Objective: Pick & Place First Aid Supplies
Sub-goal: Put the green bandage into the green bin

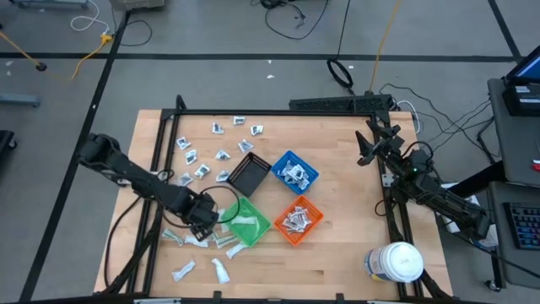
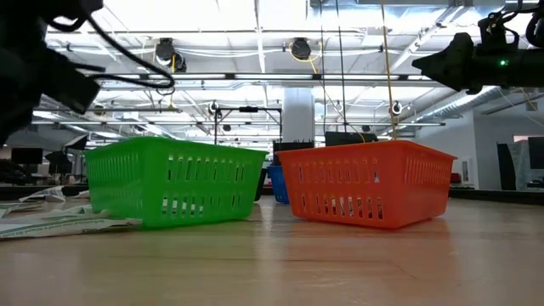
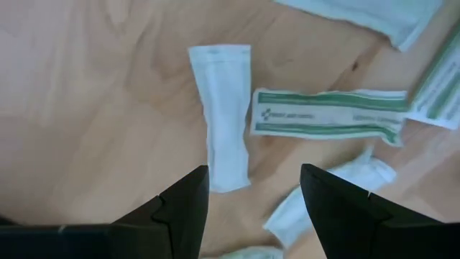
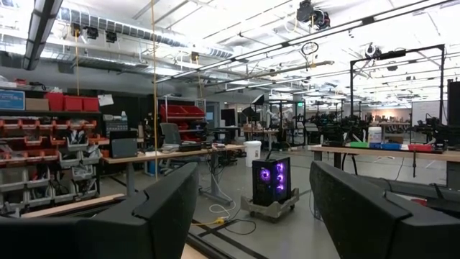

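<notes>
A wooden bench carries four small bins near its middle: black, blue, green and orange. The first aid supplies, small white packets, lie scattered toward the bench's far left corner and again along its near left edge beside the green bin. The left claw hangs low over the near-left cluster, its fingers parted and empty, with a plain white packet and a green-striped packet on the wood just beyond them. The right claw waits raised near the bench's far right edge, fingers spread wide, holding nothing. A large white jar stands at the near right corner.
</notes>
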Controlling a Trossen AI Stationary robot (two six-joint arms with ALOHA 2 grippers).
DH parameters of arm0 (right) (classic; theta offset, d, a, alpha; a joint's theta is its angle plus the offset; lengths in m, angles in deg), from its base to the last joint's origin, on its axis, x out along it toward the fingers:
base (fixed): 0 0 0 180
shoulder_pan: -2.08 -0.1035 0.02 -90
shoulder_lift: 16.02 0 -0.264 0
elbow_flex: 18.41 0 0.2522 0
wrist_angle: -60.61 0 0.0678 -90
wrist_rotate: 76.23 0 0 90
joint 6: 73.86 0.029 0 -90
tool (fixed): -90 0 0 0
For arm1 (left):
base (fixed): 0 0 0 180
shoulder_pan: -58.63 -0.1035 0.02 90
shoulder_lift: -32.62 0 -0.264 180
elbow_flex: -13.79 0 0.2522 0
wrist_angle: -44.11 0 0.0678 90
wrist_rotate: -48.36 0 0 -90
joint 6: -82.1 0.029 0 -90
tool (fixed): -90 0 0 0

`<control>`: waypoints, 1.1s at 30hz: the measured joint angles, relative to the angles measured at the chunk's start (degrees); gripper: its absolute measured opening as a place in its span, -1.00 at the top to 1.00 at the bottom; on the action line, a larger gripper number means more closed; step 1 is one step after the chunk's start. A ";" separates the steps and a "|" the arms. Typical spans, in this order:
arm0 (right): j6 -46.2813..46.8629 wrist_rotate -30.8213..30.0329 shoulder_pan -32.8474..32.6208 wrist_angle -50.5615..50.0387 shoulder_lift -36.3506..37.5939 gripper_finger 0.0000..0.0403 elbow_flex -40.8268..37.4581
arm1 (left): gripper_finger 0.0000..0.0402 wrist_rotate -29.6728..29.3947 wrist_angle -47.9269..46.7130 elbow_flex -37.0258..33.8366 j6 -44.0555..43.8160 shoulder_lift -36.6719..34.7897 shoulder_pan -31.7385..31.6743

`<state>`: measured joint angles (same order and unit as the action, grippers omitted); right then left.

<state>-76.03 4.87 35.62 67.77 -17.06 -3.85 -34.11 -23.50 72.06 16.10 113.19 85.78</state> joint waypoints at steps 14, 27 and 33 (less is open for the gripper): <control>0.00 0.00 0.00 -0.04 0.00 -0.31 0.02 | 0.11 -0.86 7.50 -7.15 -0.48 0.90 1.41; 0.00 0.00 0.00 0.00 -0.02 -0.31 0.02 | 0.96 0.90 1.99 -5.22 -3.42 -0.72 2.58; 0.00 0.00 0.00 0.00 -0.02 -0.31 0.02 | 0.98 0.28 -6.06 0.04 -0.92 -2.82 2.11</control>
<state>-76.03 4.87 35.62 67.77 -17.08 -3.84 -33.83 -29.56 72.10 15.17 110.37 87.89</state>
